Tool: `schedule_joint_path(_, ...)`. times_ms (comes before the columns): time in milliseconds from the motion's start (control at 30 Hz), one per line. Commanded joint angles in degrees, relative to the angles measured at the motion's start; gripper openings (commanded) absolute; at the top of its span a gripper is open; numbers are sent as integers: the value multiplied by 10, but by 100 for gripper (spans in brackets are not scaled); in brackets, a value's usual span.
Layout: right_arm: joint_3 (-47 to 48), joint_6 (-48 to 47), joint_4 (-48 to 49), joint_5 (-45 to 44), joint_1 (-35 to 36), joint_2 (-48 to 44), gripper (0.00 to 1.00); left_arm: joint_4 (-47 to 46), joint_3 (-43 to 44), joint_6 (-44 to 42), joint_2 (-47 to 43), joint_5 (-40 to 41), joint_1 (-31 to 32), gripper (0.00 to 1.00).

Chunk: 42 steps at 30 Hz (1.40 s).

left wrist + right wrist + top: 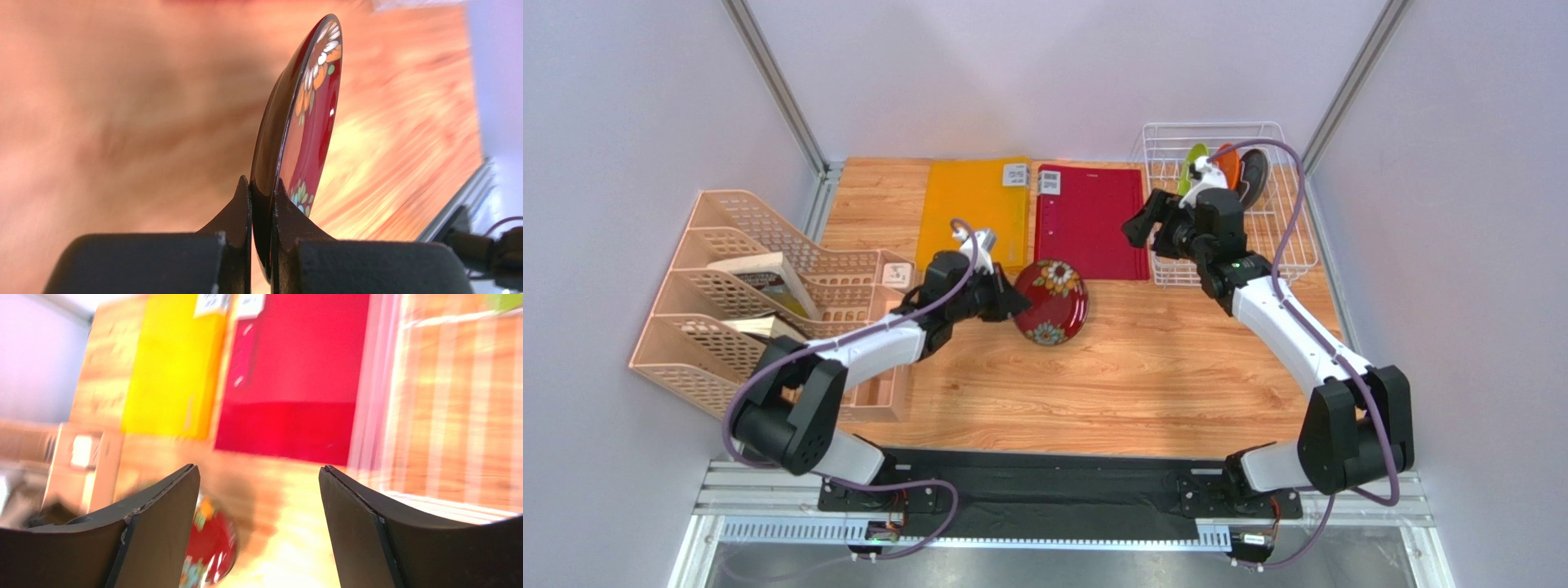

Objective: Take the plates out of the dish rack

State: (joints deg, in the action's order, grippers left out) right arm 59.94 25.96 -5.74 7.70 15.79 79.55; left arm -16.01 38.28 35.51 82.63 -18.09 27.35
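Note:
My left gripper (1014,298) is shut on the rim of the dark red floral plate (1052,301) and holds it over the wooden table near its middle. In the left wrist view the plate (304,116) stands edge-on between the fingertips (242,202). My right gripper (1136,224) is open and empty at the left side of the white wire dish rack (1281,240), over the red folder. The lime green plate (1193,167), orange plate (1226,162) and dark plate (1254,175) stand in the rack's far part. The red plate also shows blurred in the right wrist view (212,548).
An orange-yellow folder (972,211) and a red folder (1092,221) lie flat at the back of the table. A beige plastic file organiser (744,294) with books in it stands along the left edge. Grey walls close in on both sides.

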Motion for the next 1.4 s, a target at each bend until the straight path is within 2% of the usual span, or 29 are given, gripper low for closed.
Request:
schedule_joint_path(0, 55, -38, -28, -59, -22, -12, 77, 27, -60, 11, -65, 27, 2, 0)
schedule_joint_path(133, 85, -38, -46, -74, -44, 11, 77, 25, -121, 36, -117, 34, 8, 0)
schedule_joint_path(267, 125, -41, -65, -98, -67, 61, 77, 44, -124, 33, -125, 31, 9, 0)
schedule_joint_path(533, 233, -85, -109, -176, -87, 162, 76, 19, -130, 44, -45, 23, 17, 2)
schedule_joint_path(567, 247, -95, -112, -185, -87, 175, 76, 19, -129, 42, -36, 27, 19, 12)
schedule_joint_path(667, 265, -110, -111, -202, -88, 198, 75, 2, -135, 43, -7, 48, 29, 22)
schedule_joint_path(800, 281, -115, -115, -212, -91, 220, 75, -12, -137, 47, 35, 51, 35, 23)
schedule_joint_path(900, 286, -115, -110, -219, -92, 235, 75, -18, -138, 47, 55, 61, 38, 37)
schedule_joint_path(933, 289, -116, -110, -219, -95, 243, 75, -23, -138, 45, 58, 65, 39, 46)
schedule_joint_path(1000, 291, -118, -111, -230, -94, 250, 75, -22, -139, 44, 64, 74, 40, 54)
schedule_joint_path(1033, 290, -120, -110, -233, -96, 252, 76, -23, -140, 44, 65, 78, 40, 63)
schedule_joint_path(1067, 288, -123, -109, -233, -96, 253, 77, -23, -143, 44, 65, 82, 41, 68)
schedule_joint_path(1233, 292, -144, -78, -255, -101, 271, 77, -25, -149, 42, 62, 98, 43, 74)
schedule_joint_path(1267, 302, -144, -84, -256, -101, 279, 76, -25, -150, 41, 61, 101, 45, 96)
schedule_joint_path(1300, 315, -144, -93, -261, -101, 288, 76, -24, -151, 40, 58, 103, 45, 100)
schedule_joint_path(1367, 348, -148, -103, -257, -103, 312, 75, -24, -155, 33, 50, 109, 48, 100)
